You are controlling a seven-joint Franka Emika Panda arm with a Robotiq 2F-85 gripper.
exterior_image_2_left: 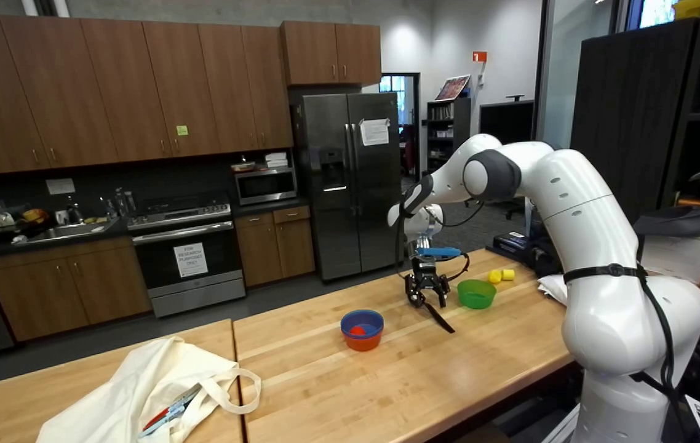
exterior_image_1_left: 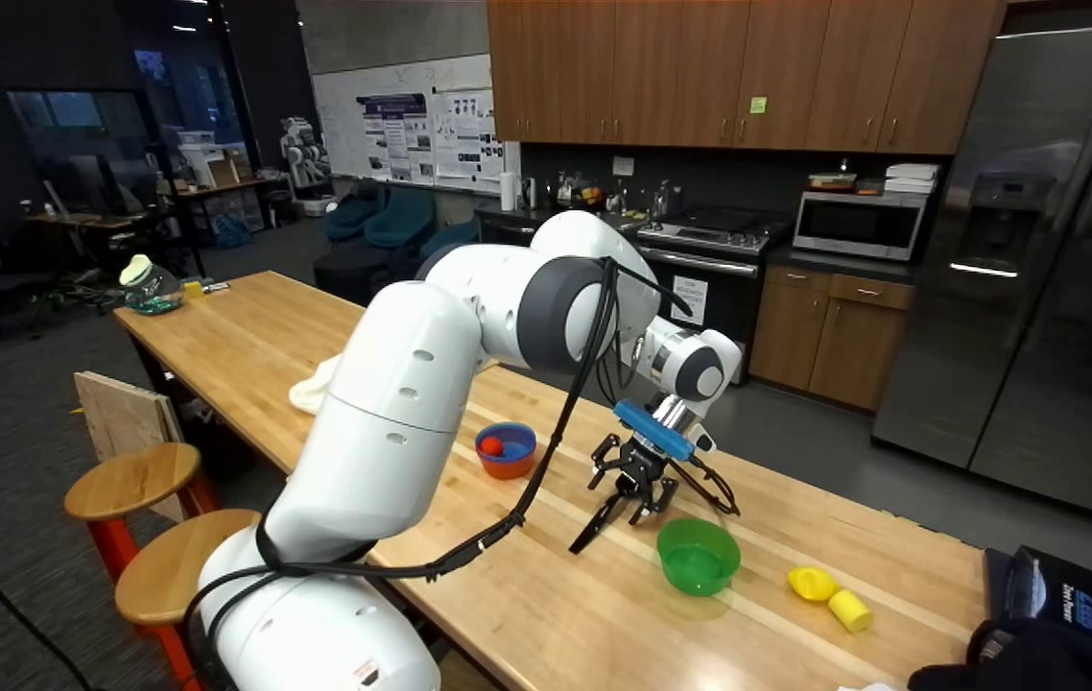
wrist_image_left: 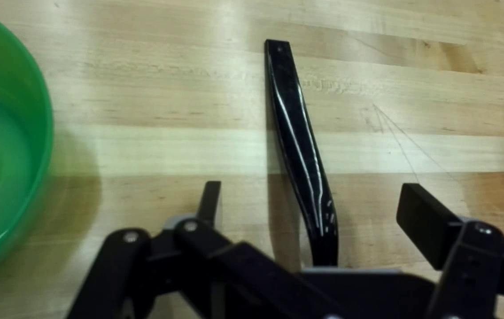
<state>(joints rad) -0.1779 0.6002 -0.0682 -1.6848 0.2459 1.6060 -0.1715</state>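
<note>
My gripper [wrist_image_left: 317,212] is open above the wooden table, one finger on each side of a glossy black utensil handle [wrist_image_left: 300,133]. Neither fingertip touches the handle. Its near end is hidden behind the gripper body in the wrist view. In both exterior views the black utensil [exterior_image_1_left: 594,526] slants from under the gripper [exterior_image_2_left: 429,299] toward the table's robot side. A green bowl [wrist_image_left: 35,133] stands close by, cut off at the left of the wrist view; it also shows whole as the green bowl [exterior_image_1_left: 698,566] in an exterior view.
A blue bowl [exterior_image_2_left: 362,319] sits in an orange-red bowl [exterior_image_2_left: 362,342], with a red ball [exterior_image_1_left: 490,445] inside. Beyond the green bowl lie a yellow lemon-shaped thing [exterior_image_1_left: 812,583] and a yellow cylinder [exterior_image_1_left: 850,610]. A cream cloth bag [exterior_image_2_left: 135,394] and a black box [exterior_image_1_left: 1074,605] also occupy the tabletop.
</note>
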